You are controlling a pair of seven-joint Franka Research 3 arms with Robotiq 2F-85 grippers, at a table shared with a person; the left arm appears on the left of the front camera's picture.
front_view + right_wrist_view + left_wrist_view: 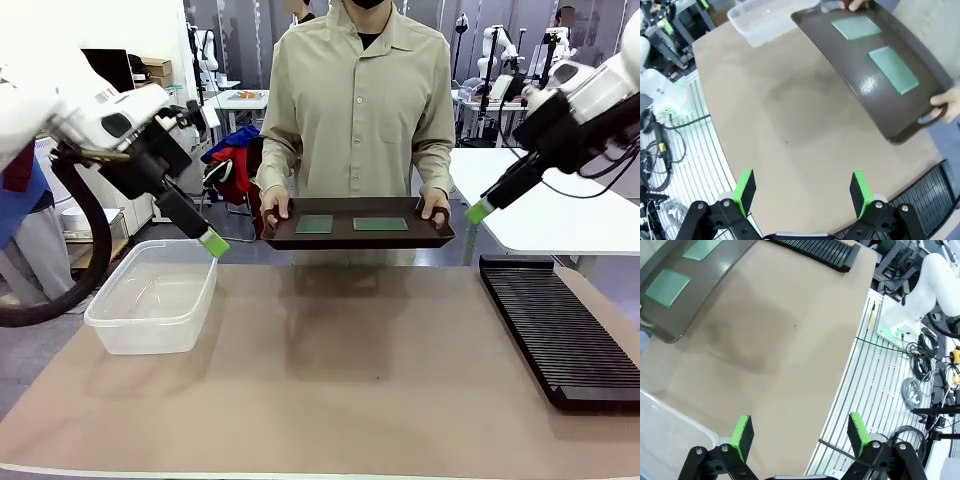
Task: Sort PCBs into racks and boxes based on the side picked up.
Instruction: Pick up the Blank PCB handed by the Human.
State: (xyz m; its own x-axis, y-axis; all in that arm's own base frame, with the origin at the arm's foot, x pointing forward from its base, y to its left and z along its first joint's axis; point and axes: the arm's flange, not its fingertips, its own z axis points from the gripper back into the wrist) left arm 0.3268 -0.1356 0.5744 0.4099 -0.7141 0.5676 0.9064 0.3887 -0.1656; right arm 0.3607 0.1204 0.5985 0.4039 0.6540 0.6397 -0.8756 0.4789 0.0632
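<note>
Tools spread, empty — left tool [213, 243] and right tool [480, 211] held high, slanting down and inward.

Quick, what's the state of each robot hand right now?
Left hand: open, holding nothing.
Right hand: open, holding nothing.

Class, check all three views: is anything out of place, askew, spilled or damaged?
Nothing stands out. The PCBs lie flat and apart on the tray the person holds level; the box sits upright, empty, at the left; the rack lies flat at the right.
</note>
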